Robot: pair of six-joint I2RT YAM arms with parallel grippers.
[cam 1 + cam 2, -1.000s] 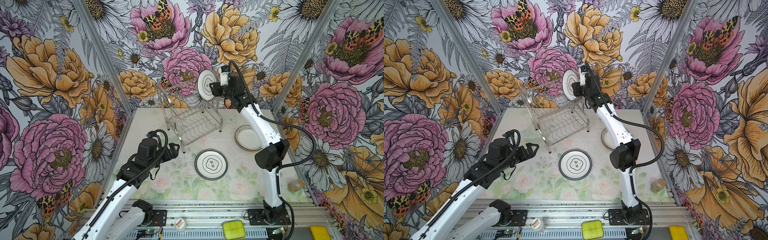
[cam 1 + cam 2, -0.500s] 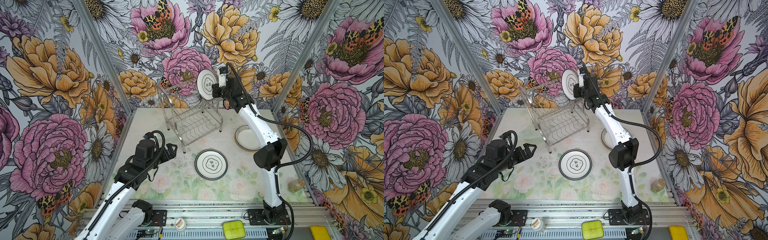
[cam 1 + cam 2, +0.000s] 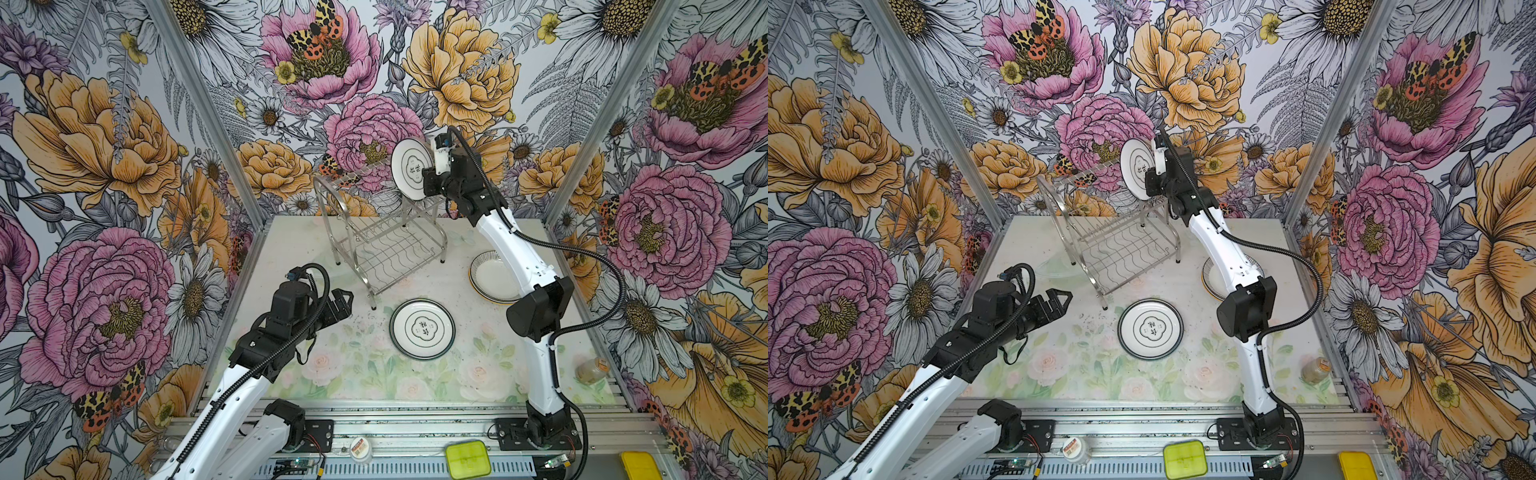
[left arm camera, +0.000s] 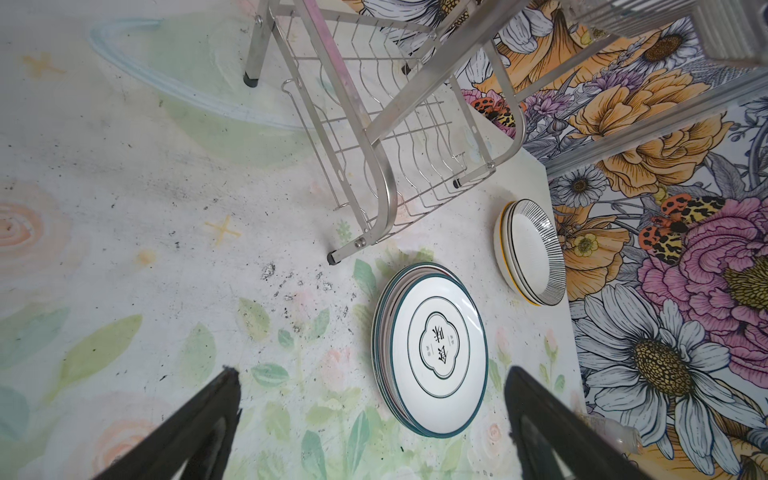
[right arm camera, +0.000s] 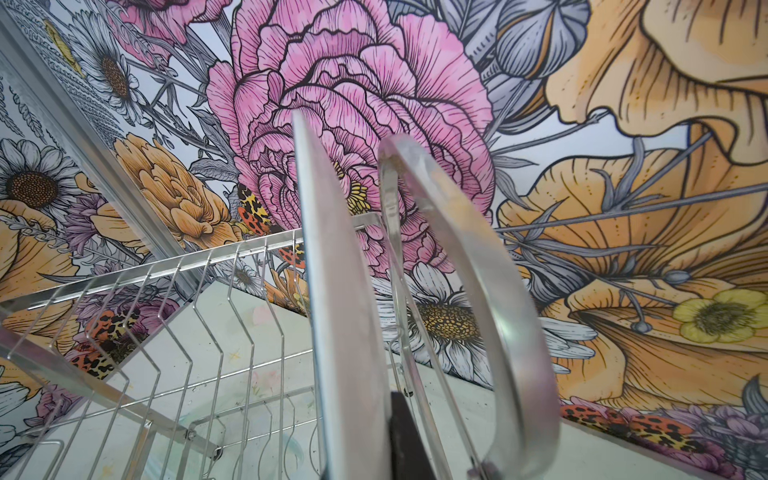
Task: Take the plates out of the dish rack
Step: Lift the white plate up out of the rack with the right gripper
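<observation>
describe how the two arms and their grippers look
The left arm and right arm have white tubular links, black boxy joints and black ribbed cable hoses. The left gripper is black with triangular cut-out fingers; the right gripper is black too.

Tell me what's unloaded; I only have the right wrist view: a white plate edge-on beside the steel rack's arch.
Observer: Two stacks on the table. One, teal-rimmed white plates, cloud emblem on top, lies in front of the steel wire dish rack.
Operator: The other?
Observer: Topped by a striped-rim white plate, right of the rack, partly hidden by the right arm.
Operator: And the other arm?
Observer: Left gripper open, empty, above the table left of the emblem stack.
</observation>
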